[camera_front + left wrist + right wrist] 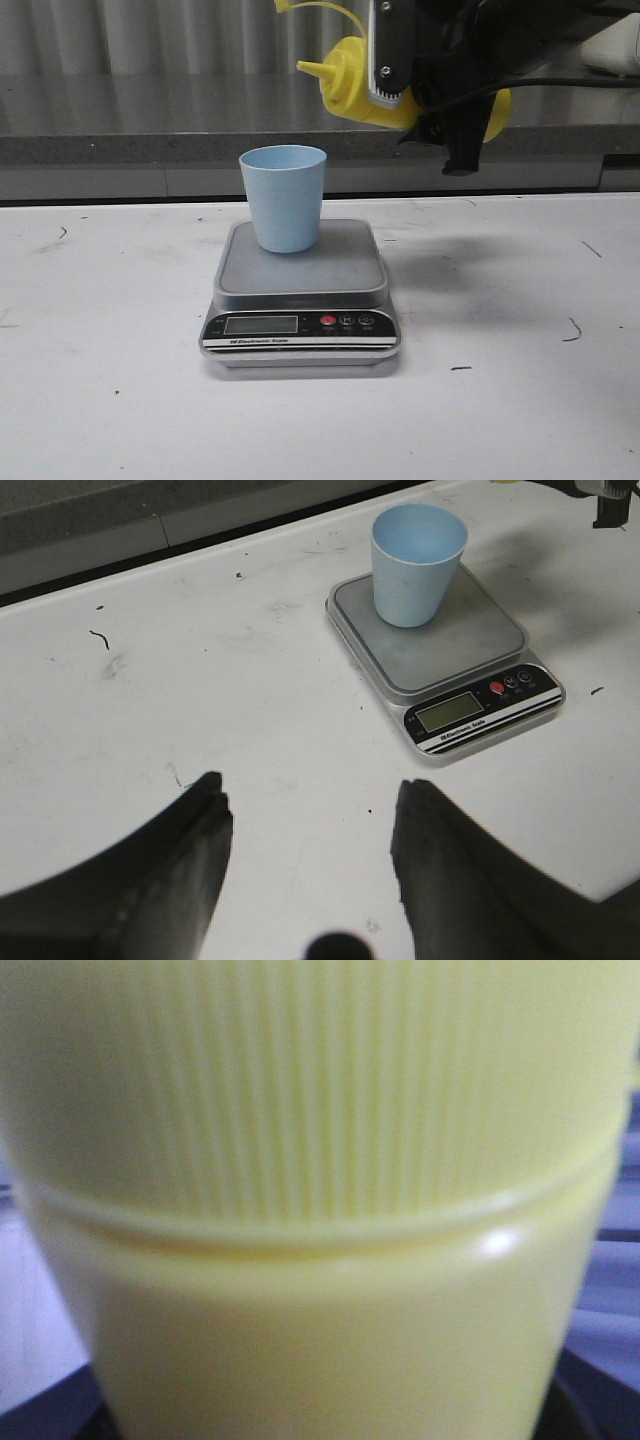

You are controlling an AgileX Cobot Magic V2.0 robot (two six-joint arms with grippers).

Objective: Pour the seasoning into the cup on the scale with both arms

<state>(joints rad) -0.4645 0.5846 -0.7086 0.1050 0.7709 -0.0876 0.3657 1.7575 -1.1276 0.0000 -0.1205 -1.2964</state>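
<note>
I am clamping the bottle [352, 80] in my right gripper [430, 95], tipped beside the cup [284, 197]; my left gripper [310, 850] is gaping. Nozzle off-centre, so seasoning may be missing the rim.

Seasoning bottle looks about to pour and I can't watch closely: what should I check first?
1. Cup upright on the scale platform: ok.
2. Seasoning bottle held in the right tool: ok.
3. Nozzle over the cup's mouth: not ok, it sits up and to the side.
4. Nozzle tip cover off: ok.
5. Scale display reading: cannot tell.
6. Left tool open, clear of the scale: ok.
</note>
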